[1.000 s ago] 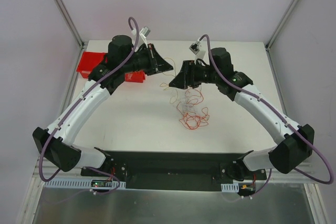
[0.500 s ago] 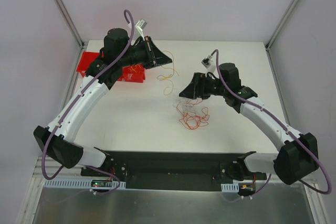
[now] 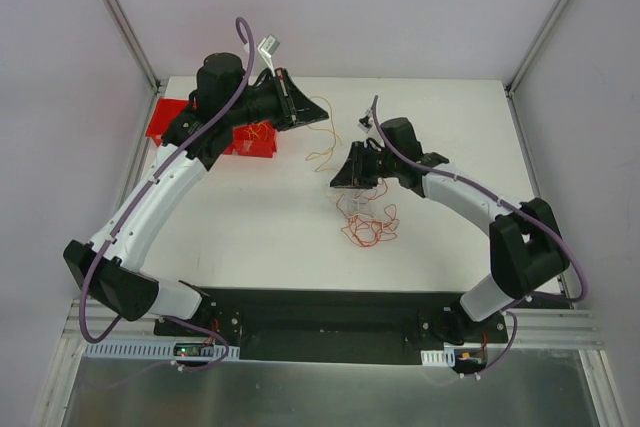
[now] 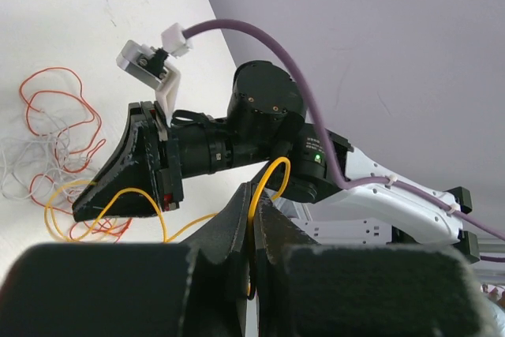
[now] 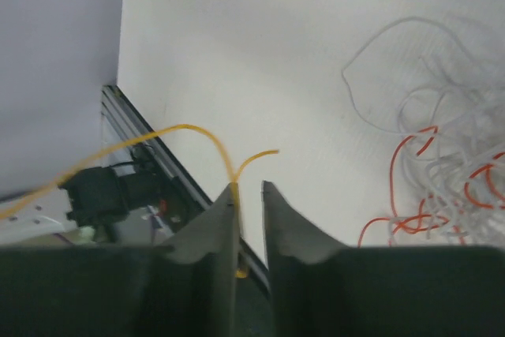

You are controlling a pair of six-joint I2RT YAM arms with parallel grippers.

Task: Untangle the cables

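In the right wrist view, the right end effector point(image 5: 248, 187) has its two fingers a little apart. A yellow cable point(image 5: 188, 126) bends down to the tip of one finger. I cannot tell if the fingers press it or if it only passes there. This view also shows white and red wires of the pile of cables point(image 5: 442, 155) lying flat on the white tabletop point(image 5: 237, 37).

The left wrist view gives what the other views do not. The left end effector point(image 4: 252, 195) is closed on the yellow cable, and a small loop of it stands up from between the fingers. The right end effector faces it, and the yellow cable runs across in front of it.

Only the top view shows the red bin point(image 3: 170, 127). The left end effector is raised just to the right of the red bin. The pile of cables lies well to the right of the red bin and lower in the view. The right end effector hangs at the edge of the pile, on the side toward the red bin. The left arm point(image 3: 170, 187) covers much of the red bin, but I can see yellow cable inside.
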